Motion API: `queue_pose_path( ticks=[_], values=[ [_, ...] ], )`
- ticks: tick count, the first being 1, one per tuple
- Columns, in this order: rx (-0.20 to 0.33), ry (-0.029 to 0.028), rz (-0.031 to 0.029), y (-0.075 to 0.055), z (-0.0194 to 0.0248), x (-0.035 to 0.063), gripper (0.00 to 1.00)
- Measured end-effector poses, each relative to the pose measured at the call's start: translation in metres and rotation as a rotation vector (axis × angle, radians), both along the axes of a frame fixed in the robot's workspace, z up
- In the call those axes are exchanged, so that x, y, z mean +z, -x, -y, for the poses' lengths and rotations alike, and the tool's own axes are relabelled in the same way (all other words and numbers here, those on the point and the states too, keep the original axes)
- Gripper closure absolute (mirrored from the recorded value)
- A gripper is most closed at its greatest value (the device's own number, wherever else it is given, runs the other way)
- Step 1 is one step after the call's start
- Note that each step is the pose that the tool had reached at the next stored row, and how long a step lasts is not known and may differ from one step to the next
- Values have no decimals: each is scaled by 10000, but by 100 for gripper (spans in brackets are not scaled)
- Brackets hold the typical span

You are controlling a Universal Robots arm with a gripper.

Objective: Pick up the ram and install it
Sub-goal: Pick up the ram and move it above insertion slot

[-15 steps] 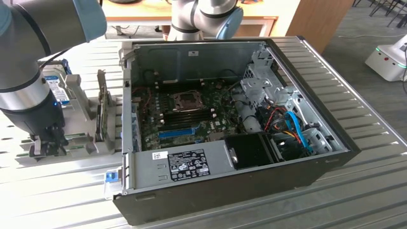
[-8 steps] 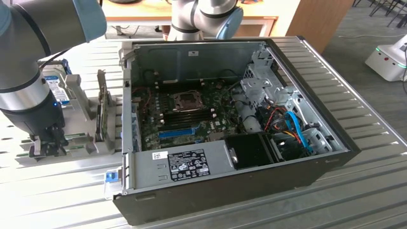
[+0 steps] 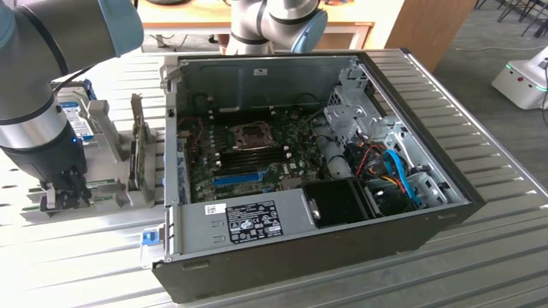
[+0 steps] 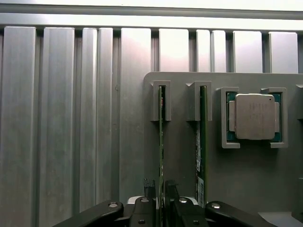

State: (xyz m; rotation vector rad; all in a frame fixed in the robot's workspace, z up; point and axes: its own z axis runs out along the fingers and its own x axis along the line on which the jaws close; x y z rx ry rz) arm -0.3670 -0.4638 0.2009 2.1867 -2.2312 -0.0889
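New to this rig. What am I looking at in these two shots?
A robot arm with a claw at its tip works beside an open computer case on a ribbed metal table. The exterior view comes from a camera off the arm; the wrist view from one on the wrist. A gray rack holds two green memory sticks on edge and a processor chip. The claw is down at the ram, the stick farther from the chip; the other stick stands beside it. Grip unclear.
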Motion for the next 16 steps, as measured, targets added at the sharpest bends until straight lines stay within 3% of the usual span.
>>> queue_pose_path(
  ticks=[16],
  values=[
    [-1,0,1,0,-3,0,77]
  ],
)
